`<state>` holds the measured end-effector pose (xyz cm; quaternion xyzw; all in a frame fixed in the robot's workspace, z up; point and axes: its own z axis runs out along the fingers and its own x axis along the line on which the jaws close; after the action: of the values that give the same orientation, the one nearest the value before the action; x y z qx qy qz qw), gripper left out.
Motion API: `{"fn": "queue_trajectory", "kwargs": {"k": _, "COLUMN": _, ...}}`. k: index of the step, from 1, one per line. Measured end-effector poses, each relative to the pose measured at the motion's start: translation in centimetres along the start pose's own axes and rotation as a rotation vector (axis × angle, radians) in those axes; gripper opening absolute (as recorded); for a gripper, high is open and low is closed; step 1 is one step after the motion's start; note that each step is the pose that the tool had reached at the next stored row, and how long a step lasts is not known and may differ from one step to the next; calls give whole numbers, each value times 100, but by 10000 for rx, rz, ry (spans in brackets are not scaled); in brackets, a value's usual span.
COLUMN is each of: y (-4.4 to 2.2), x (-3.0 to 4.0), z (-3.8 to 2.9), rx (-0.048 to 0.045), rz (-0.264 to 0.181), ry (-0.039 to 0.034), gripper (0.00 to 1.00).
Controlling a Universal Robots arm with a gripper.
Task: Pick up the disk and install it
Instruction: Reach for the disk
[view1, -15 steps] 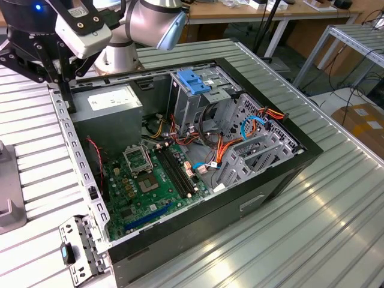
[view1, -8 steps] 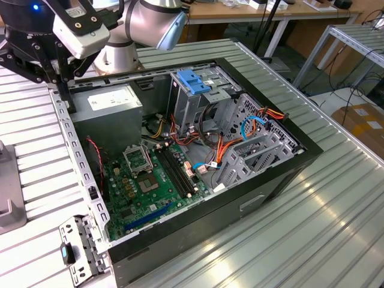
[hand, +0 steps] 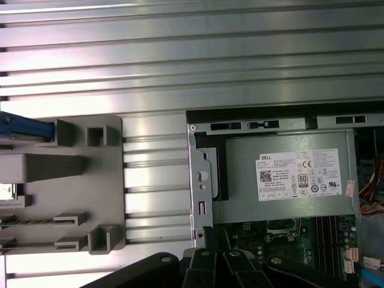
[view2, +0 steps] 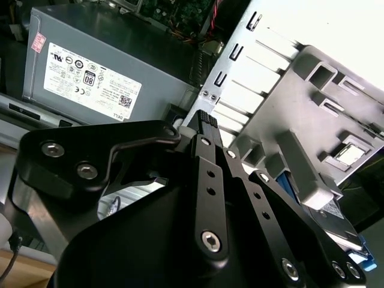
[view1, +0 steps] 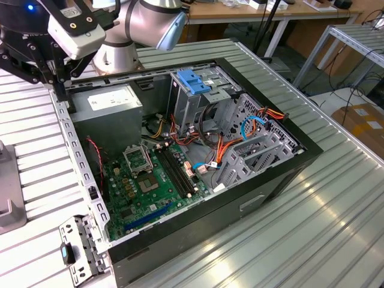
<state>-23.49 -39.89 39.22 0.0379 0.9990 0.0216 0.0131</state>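
Observation:
The disk [view2: 337, 219] lies in a grey plastic holder [view2: 312, 120] on the ribbed table beside the open computer case. A silver-grey face and a blue edge of it show in the second wrist view. In the first wrist view only a blue strip of the disk [hand: 24, 128] shows at the edge of the holder [hand: 66, 186]. My gripper [view2: 205, 120] hangs shut and empty above the case's corner by the power supply, apart from the disk. Its black tips [hand: 208, 233] sit over the case rim. In the exterior view the gripper [view1: 60, 90] is at the case's back left corner.
The open case [view1: 282, 180] holds a grey power supply [view1: 111, 102], a green motherboard [view1: 144, 180], orange and blue cables, and a metal drive cage topped by a blue bracket [view1: 193, 80]. A loose perforated metal plate [view1: 81, 246] lies near the front left corner. Ribbed table [view1: 312, 240] surrounds the case.

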Motion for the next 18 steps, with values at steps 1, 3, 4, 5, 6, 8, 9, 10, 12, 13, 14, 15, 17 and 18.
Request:
{"fn": "queue_trajectory", "kwargs": {"k": 1, "y": -1, "x": 10, "z": 0, "rx": 0, "rz": 0, "ry": 0, "gripper": 10}}
{"fn": "queue_trajectory", "kwargs": {"k": 3, "y": -2, "x": 22, "z": -1, "rx": 0, "rz": -1, "ry": 0, "gripper": 10}}
{"fn": "queue_trajectory", "kwargs": {"k": 4, "y": -2, "x": 28, "z": 0, "rx": 0, "rz": -1, "ry": 0, "gripper": 10}}
{"fn": "queue_trajectory", "kwargs": {"k": 5, "y": -3, "x": 33, "z": -1, "rx": 0, "rz": 0, "ry": 0, "gripper": 10}}
{"fn": "queue_trajectory", "kwargs": {"k": 6, "y": -4, "x": 44, "z": -1, "rx": 0, "rz": 0, "ry": 1, "gripper": 10}}
{"fn": "queue_trajectory", "kwargs": {"k": 8, "y": -4, "x": 56, "z": -1, "rx": 0, "rz": 0, "ry": 0, "gripper": 10}}
{"fn": "queue_trajectory", "kwargs": {"k": 9, "y": -5, "x": 61, "z": -1, "rx": 0, "rz": 0, "ry": 0, "gripper": 10}}
{"fn": "queue_trajectory", "kwargs": {"k": 10, "y": -5, "x": 67, "z": -1, "rx": 0, "rz": 0, "ry": 0, "gripper": 10}}
{"fn": "queue_trajectory", "kwargs": {"k": 12, "y": -6, "x": 75, "z": -1, "rx": 0, "rz": 0, "ry": 0, "gripper": 10}}
{"fn": "queue_trajectory", "kwargs": {"k": 13, "y": -6, "x": 82, "z": -2, "rx": 0, "rz": 0, "ry": 0, "gripper": 10}}
{"fn": "queue_trajectory", "kwargs": {"k": 14, "y": -7, "x": 88, "z": -1, "rx": 0, "rz": 0, "ry": 0, "gripper": 10}}
{"fn": "queue_trajectory", "kwargs": {"k": 15, "y": -7, "x": 93, "z": -1, "rx": 0, "rz": 0, "ry": 0, "gripper": 10}}
{"fn": "queue_trajectory", "kwargs": {"k": 17, "y": -8, "x": 106, "z": -1, "rx": 0, "rz": 0, "ry": 0, "gripper": 10}}
{"fn": "queue_trajectory", "kwargs": {"k": 18, "y": -8, "x": 110, "z": -1, "rx": 0, "rz": 0, "ry": 0, "gripper": 10}}
